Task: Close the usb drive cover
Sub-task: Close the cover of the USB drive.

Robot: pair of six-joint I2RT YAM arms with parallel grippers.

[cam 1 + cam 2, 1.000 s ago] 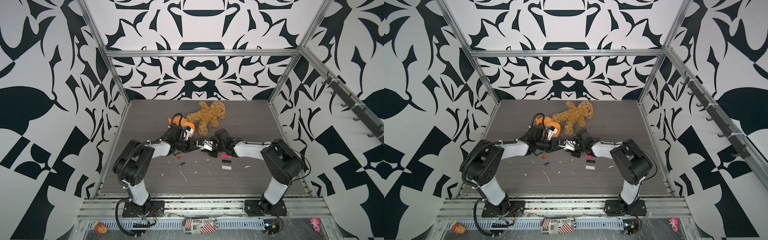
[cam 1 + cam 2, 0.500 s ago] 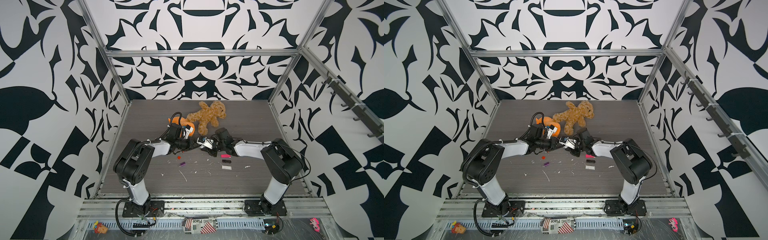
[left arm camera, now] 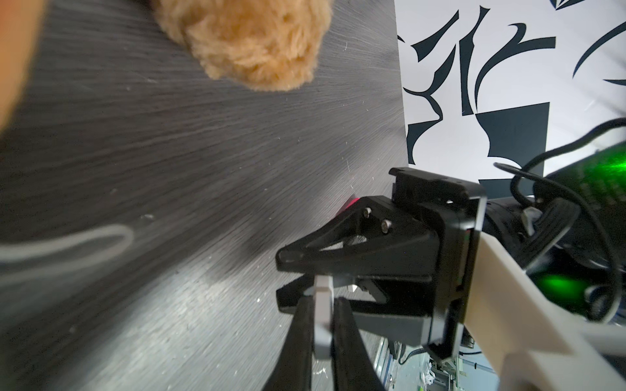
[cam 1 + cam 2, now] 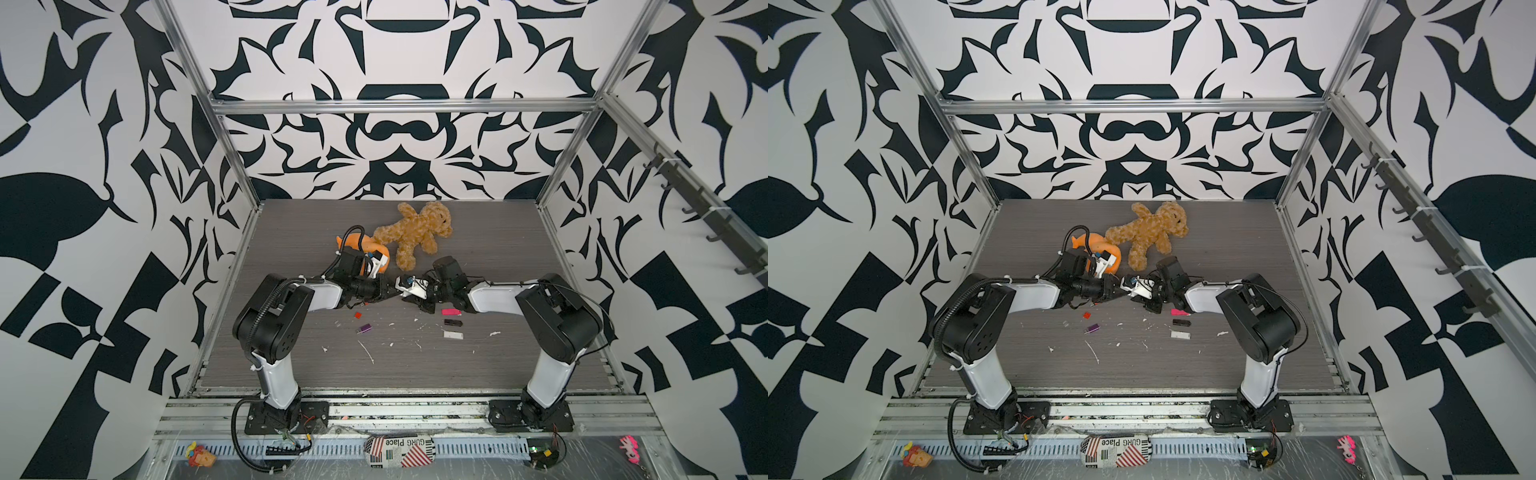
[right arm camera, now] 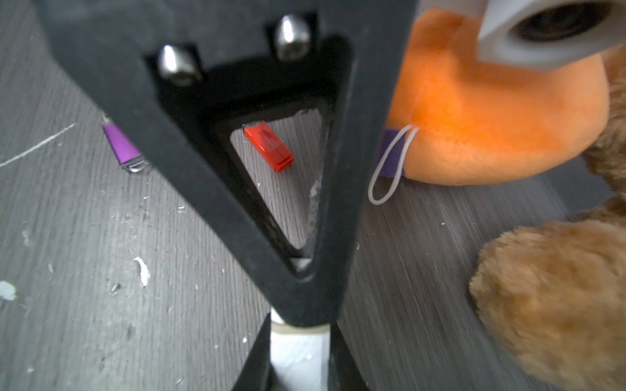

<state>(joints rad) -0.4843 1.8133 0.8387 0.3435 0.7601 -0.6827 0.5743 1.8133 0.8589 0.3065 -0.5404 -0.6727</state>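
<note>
USB drive [image 3: 321, 325]: pale grey-white; is held above the table [image 4: 415, 365] near its middle, pinched from opposite sides by both grippers. It is hidden by the fingertips in both top views.
Left gripper [image 3: 321, 300]: jaws are pressed onto the broad sides of one end of the drive, as shown clearly in the left wrist view.
Right gripper [image 5: 298, 333]: jaws are clamped on the other, white end. The tips of the two grippers are brought almost together.
Cover: whether it is seated cannot be told, since the join is blocked by fingers.
Teddy bear [image 4: 415, 232]: is sprawled on the table behind the grippers, one leg near them.
Orange plush [image 4: 357, 245]: is placed just beside the bear, behind the left wrist.
Red piece [image 5: 269, 147]: small and cap-like; is seen on the table through the cut-out of the left finger.
Purple drive [image 4: 364, 329]: is laid on the table in front of the left arm.
Pink drive [image 4: 451, 311], black drive [image 4: 453, 322], white drive [image 4: 453, 334]: are lined up beside the right arm, near each other.
Scraps: white flecks are scattered over the table front.
</note>
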